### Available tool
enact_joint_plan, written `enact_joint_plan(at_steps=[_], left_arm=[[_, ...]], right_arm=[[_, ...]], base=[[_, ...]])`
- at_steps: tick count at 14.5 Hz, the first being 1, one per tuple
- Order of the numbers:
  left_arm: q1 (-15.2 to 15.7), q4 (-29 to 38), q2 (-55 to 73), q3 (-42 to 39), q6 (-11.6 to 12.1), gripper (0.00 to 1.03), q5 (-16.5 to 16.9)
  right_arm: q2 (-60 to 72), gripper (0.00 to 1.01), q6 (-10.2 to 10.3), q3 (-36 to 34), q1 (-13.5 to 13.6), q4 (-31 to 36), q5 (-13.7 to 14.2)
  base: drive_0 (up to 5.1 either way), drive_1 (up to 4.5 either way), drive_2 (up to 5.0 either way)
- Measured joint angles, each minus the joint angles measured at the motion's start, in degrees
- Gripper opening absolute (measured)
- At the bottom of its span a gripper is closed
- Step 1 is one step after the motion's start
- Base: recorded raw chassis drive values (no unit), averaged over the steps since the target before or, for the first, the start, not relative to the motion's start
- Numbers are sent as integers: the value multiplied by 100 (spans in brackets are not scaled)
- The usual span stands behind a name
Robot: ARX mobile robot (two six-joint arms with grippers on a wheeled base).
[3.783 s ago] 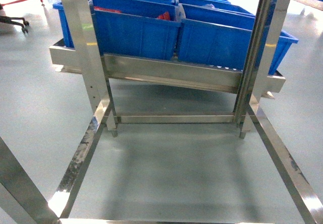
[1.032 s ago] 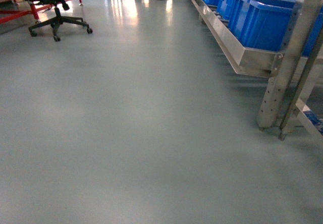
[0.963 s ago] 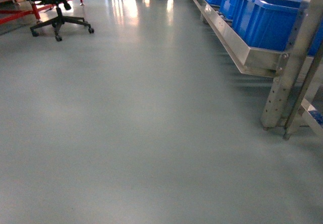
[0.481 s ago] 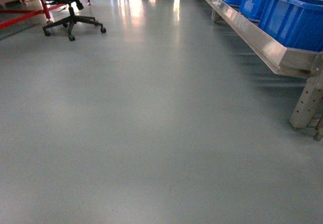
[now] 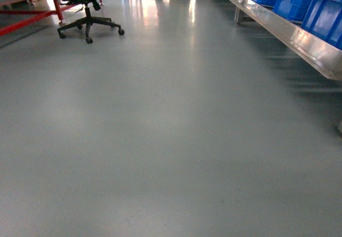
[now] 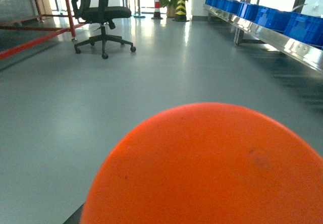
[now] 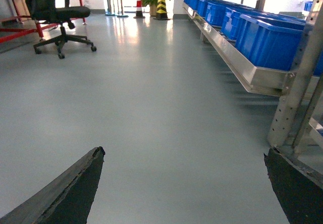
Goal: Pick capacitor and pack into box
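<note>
Two dark fingers (image 7: pixel 65 193) of the right gripper (image 7: pixel 184 188) are seen spread wide over grey floor (image 7: pixel 161 108); the left gripper's state cannot be told behind an orange dome (image 6: pixel 207 168)

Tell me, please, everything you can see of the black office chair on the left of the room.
The office chair is black, with a padded seat, a central column and a star base of spreading legs on castors, all resting on the grey floor. The left wrist view shows its backrest and an armrest too; the head view cuts off the top. It stands upright, unoccupied, beside a red metal frame, apparently clear of it.
</note>
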Motion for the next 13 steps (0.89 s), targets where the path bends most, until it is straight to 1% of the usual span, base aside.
enact_joint_plan(at_steps=[13], left_arm=[[9,-9,0,0,2,43,0]], right_arm=[[0,98,0,0,0,0,-4]], base=[[-500,245,245]])
